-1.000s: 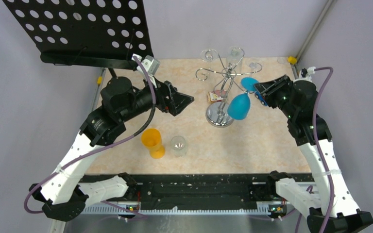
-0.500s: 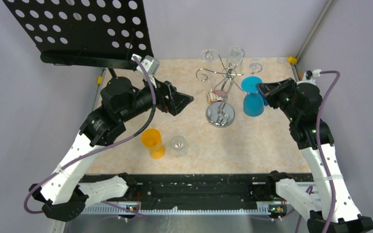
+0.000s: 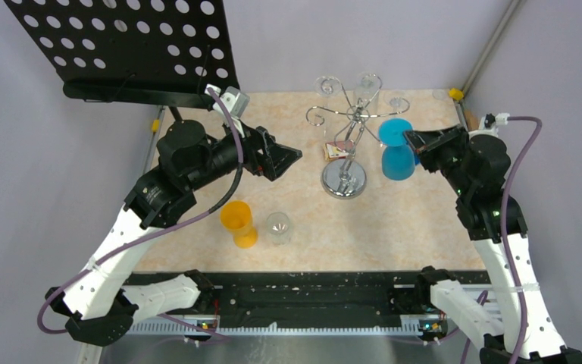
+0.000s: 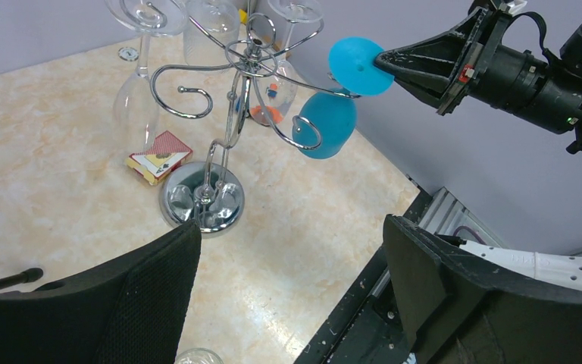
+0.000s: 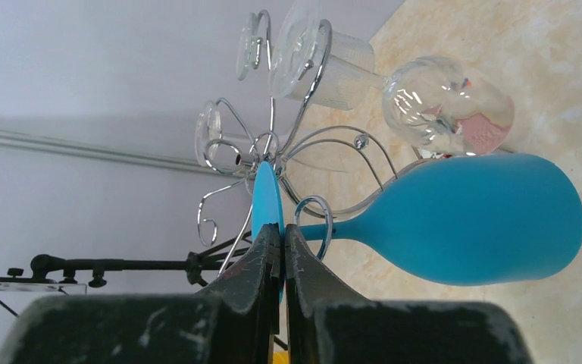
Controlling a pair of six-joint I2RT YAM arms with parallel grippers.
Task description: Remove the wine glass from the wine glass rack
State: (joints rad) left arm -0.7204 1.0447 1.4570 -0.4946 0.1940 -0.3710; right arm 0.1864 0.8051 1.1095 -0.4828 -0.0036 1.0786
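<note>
The blue wine glass point(image 3: 398, 162) hangs upside down beside the chrome wine glass rack point(image 3: 343, 182). Its stem passes through a curled arm tip point(image 5: 314, 220). My right gripper point(image 5: 282, 226) is shut on the thin edge of the glass's round blue foot point(image 5: 265, 193); the bowl point(image 5: 477, 220) points right in that view. The left wrist view shows the same grip, the right gripper point(image 4: 383, 59) pinching the foot point(image 4: 356, 67). My left gripper point(image 4: 292, 227) hovers open and empty to the left of the rack point(image 4: 201, 205).
Clear wine glasses point(image 4: 136, 98) hang from other arms of the rack. A card box point(image 3: 337, 150) lies by its base. An orange cup point(image 3: 240, 223) and a clear tumbler point(image 3: 278, 226) stand near the front. A black perforated music stand point(image 3: 129, 42) rises at the back left.
The right gripper has closed on the blue foot and drawn slightly right. The glass has swung from tilted toward the rack's base to hanging straighter. The left arm has not moved.
</note>
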